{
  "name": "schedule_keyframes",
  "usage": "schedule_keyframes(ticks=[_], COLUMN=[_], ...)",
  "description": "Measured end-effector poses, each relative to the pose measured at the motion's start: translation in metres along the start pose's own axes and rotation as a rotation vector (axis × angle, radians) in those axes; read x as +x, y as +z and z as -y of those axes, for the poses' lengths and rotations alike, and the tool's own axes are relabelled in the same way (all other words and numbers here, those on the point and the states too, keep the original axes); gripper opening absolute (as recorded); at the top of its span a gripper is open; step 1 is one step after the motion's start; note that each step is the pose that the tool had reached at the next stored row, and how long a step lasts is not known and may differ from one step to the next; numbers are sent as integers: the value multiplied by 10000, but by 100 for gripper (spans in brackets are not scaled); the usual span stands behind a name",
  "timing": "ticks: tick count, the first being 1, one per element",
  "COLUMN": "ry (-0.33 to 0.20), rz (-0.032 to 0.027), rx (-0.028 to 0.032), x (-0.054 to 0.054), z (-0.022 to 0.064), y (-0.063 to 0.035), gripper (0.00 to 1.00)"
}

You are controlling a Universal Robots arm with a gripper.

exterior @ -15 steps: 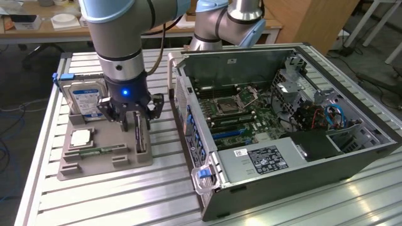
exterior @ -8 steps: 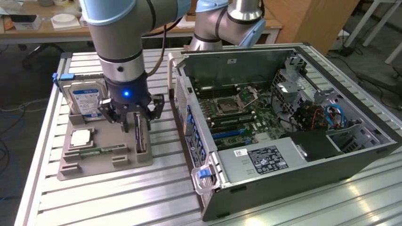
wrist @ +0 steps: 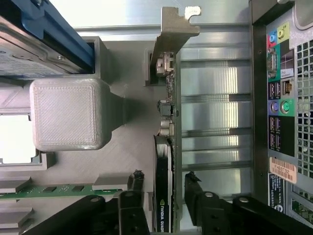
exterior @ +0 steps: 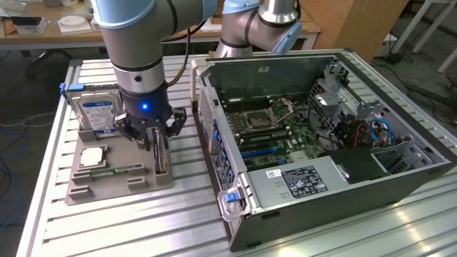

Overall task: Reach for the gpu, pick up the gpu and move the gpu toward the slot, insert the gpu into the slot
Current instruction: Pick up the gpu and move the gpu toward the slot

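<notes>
In the exterior view the gripper (exterior: 155, 140) hangs straight down over the grey holder tray (exterior: 107, 190) on the slatted table (exterior: 143, 227), its fingers lowered on either side of the gpu (exterior: 161, 158). The card stands on its long edge in a groove of the tray, which we judge leaves both flat faces free for a pinch from above. The hard drive (exterior: 96, 110) is propped upright just behind it, and the memory stick (exterior: 117, 171) stands on its long edge nearby. Well apart, toward the exterior view's right, the computer case (exterior: 428, 155) lies open with its motherboard (exterior: 275, 131) exposed, so the slot (exterior: 263, 152) can be reached from above; it holds no card. In the wrist view we look down the card's top edge, its metal bracket (wrist: 172, 34) at the far end. The two black fingers (wrist: 134, 188) flank the fan end, a thin gap showing on each side, so we read the jaws as open around the card and not yet gripping it; the gpu sits in its tray, not lifted
</notes>
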State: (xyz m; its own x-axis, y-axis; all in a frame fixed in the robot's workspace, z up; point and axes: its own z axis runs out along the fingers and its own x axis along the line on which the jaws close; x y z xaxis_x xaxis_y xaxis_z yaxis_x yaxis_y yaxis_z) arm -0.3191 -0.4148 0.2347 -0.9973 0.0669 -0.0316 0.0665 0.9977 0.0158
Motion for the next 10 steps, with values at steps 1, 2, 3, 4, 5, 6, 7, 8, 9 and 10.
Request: schedule_keyframes(ticks=[1, 2, 3, 4, 5, 6, 7, 8, 9, 10], ry=[0, 0, 0, 0, 0, 0, 0, 0, 0, 0], rz=[0, 0, 0, -1, -1, -1, 0, 0, 0, 0], rx=[0, 0, 0, -1, 0, 0, 0, 0, 0, 0], x=[0, 0, 0, 0, 0, 0, 0, 0, 0, 0], z=[0, 0, 0, 0, 0, 0, 0, 0, 0, 0], y=[0, 0, 0, 0, 0, 0, 0, 0, 0, 0], gripper=[45, 39, 33, 27, 27, 26, 26, 26, 26, 26])
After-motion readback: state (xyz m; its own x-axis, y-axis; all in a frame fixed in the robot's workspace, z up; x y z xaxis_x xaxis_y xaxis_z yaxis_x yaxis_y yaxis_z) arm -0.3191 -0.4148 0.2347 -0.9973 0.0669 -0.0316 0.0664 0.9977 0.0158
